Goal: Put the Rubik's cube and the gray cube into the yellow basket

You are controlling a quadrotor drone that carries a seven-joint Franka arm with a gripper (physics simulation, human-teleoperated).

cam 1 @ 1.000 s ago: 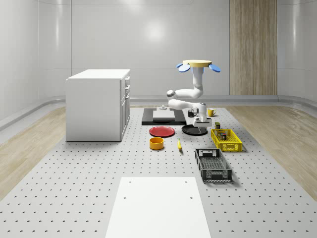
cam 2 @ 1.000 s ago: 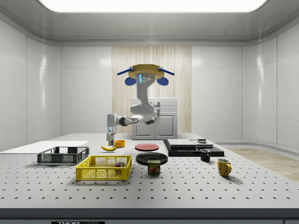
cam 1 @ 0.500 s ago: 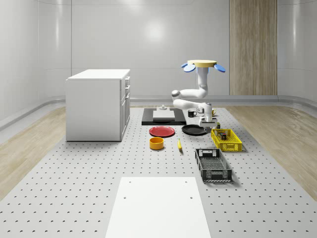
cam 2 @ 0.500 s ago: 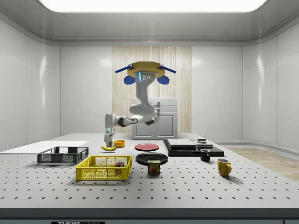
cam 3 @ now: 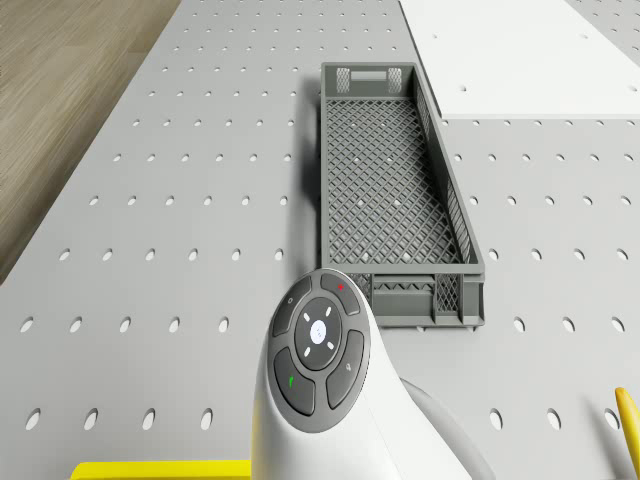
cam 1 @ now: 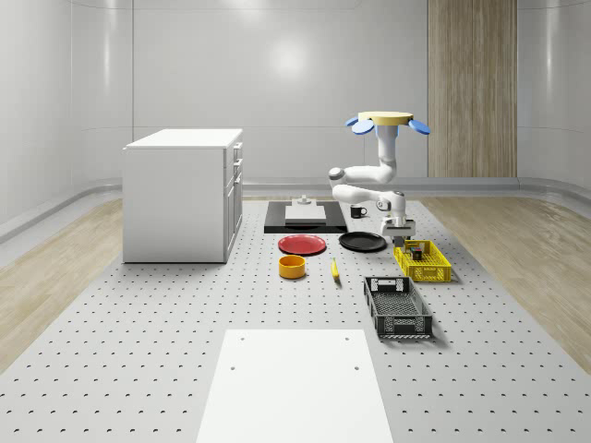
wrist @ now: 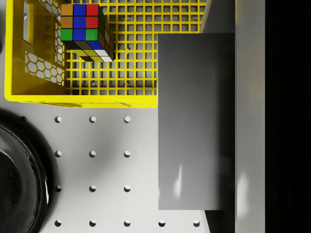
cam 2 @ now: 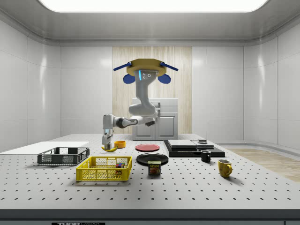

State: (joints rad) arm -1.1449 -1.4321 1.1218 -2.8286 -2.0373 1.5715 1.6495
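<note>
Moved: drone [cam 1: 388, 121] + arm shifted toward yellow basket [cam 1: 423, 261].
Gripper [cam 1: 403, 234]: clamped on gray cube [wrist: 194, 121], hovering at basket edge.
Done: Rubik's cube [wrist: 85, 30] in basket.
Left: drop gray cube in.

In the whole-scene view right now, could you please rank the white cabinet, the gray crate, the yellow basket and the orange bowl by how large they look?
1. White cabinet, by far the largest.
2. Gray crate, though it sits nearer the camera.
3. Yellow basket.
4. Orange bowl, the smallest.
</note>
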